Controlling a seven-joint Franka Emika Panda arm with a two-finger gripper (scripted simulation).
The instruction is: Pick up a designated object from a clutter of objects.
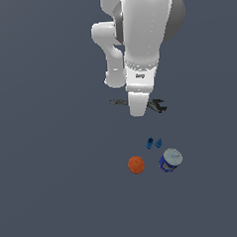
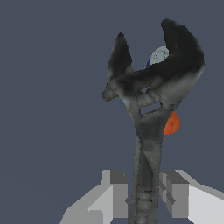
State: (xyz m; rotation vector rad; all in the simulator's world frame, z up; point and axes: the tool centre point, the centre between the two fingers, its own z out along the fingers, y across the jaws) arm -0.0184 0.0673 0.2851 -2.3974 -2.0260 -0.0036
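The designated object is a dark grey-black wrench (image 1: 158, 106) lying crosswise behind the arm's hand in the exterior view. Its middle is hidden by the hand. In the wrist view the wrench (image 2: 148, 87) fills the picture, its open jaw pointing away and its handle running between the two grey fingers (image 2: 119, 192). My gripper (image 2: 144, 176) is shut on that handle, with the pads close on both sides. In the exterior view the gripper (image 1: 137, 109) points straight down at the wrench. I cannot tell whether the wrench is off the floor.
The rest of the clutter sits nearer the camera in the exterior view: an orange ball (image 1: 136, 164), a blue jar with a pale lid (image 1: 170, 160) and two tiny blue pieces (image 1: 150, 143). In the wrist view the ball (image 2: 173, 124) and the jar lid (image 2: 159, 56) peek out behind the wrench head.
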